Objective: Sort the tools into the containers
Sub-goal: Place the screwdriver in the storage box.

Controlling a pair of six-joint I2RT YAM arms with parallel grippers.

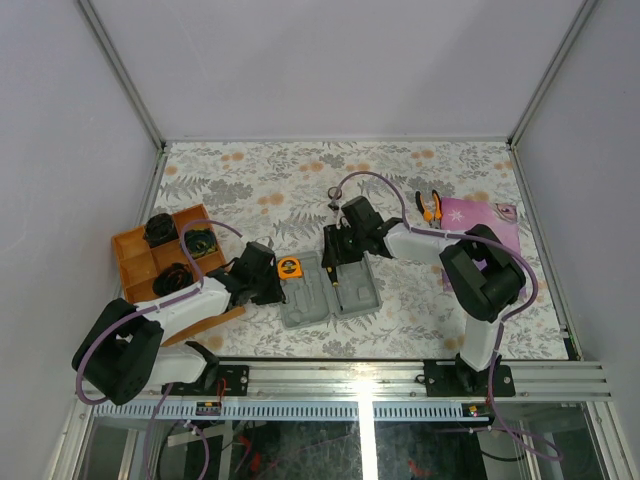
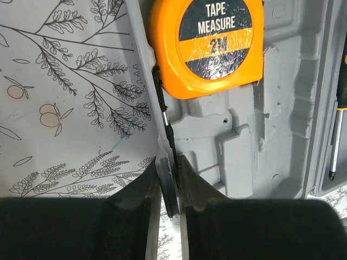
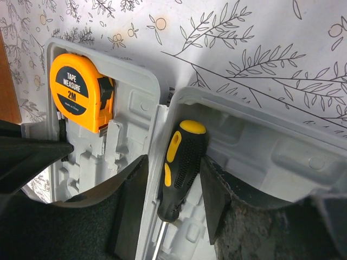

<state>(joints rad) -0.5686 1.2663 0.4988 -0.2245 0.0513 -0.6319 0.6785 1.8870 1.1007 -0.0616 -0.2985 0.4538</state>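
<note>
Nearest the bases, my left gripper (image 2: 169,173) is pressed together on the left rim of the open grey tool case (image 2: 255,146), pinching that wall. Just past its fingers, the orange tape measure (image 2: 206,49) sits in a recess of the left half. In the right half the screwdriver (image 3: 184,157) lies in a recess. My right gripper (image 3: 174,181) stands spread either side of its black-and-yellow handle, with a gap showing on one side. Farther back, the pliers (image 1: 430,206) lie on the flowered tabletop (image 1: 250,180) by the purple cloth (image 1: 485,220).
</note>
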